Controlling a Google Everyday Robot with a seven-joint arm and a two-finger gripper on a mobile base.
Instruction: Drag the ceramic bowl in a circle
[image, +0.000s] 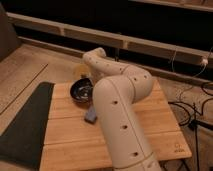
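Note:
The ceramic bowl (82, 91) is round, shallow, dark and glossy, and sits on the wooden table (150, 125) near its far left part. My white arm rises from the bottom of the view, bends, and reaches down to the bowl's right rim. The gripper (93, 83) is at that rim, mostly hidden behind the arm's forearm. I cannot see how it touches the bowl.
A small grey-blue block (91, 115) lies on the table just in front of the bowl, against the arm. A pale yellowish item (80, 71) stands behind the bowl. A dark mat (25, 125) lies left of the table. Cables (192, 107) run on the floor at the right.

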